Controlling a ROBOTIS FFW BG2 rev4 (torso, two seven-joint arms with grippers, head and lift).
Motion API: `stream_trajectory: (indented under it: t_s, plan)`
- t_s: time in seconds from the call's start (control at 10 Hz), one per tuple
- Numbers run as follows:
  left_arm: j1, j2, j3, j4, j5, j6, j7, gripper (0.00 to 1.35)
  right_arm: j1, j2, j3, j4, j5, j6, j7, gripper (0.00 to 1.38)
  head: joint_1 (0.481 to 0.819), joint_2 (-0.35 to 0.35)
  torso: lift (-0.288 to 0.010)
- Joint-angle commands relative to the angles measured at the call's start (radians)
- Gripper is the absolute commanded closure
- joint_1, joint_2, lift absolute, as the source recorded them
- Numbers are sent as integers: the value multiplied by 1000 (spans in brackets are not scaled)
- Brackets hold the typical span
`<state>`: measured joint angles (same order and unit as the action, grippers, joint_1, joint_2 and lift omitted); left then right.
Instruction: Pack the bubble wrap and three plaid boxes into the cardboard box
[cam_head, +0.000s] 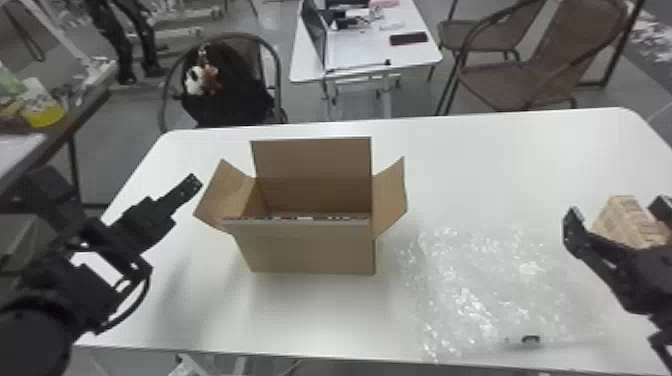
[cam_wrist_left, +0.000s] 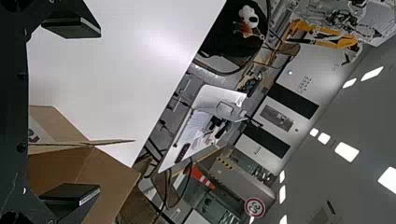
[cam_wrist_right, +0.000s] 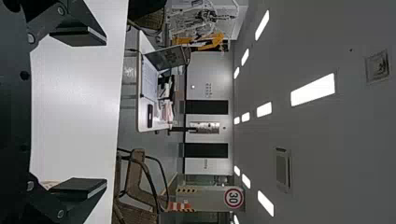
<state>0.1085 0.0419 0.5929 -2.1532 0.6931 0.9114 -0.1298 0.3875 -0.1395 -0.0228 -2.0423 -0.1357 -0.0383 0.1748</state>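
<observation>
the cardboard box (cam_head: 310, 250) is standing on the white table (cam_head: 500, 155) between the two grippers, just beside the left gripper (cam_head: 192, 184) and well apart from the right gripper (cam_head: 619, 220). its opening is facing upward, and its long axis is running across, from the left gripper's side to the right gripper's side. it is looking plain brown, with straight walls; the far flap is standing upright, and the two end flaps are leaning outward, one of them toward the left gripper. the bubble wrap (cam_head: 480, 290) is lying between the cardboard box and the right gripper, looking clear, wrinkled and shiny; i cannot tell its long axis. one plaid box (cam_head: 627, 220) is showing between the fingers of the right gripper in the head view, looking tan and cream. i cannot tell which way it is pointing, or whether it is touching the fingers. the right gripper is keeping its two fingers wide apart. the left gripper is also having its fingers apart, with nothing between them.
</observation>
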Motion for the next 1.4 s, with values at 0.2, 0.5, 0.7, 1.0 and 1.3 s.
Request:
stream_trajectory:
  t_s: [0.2,0.5,0.7,1.0,1.3]
  plan:
    - [-46,33,-41,58,82,72,-37,234,-6,-2,3,4,-4,3,0,214,695,173,-174]
    - [-72,70,-50,56,40,165,-54,616,-6,-3,3,7,-12,5,0,216,695,138,-174]
    - [-79,65,-44,56,63,184,-54,1116,-6,-6,4,8,-15,6,0,216,695,135,-174]
    - [-69,47,-45,55,69,152,-53,1216,-7,-11,11,14,-22,11,0,216,695,129,-174]
    - [-56,39,-42,55,72,129,-54,1216,-24,-45,52,8,-59,92,0,216,695,134,-174]
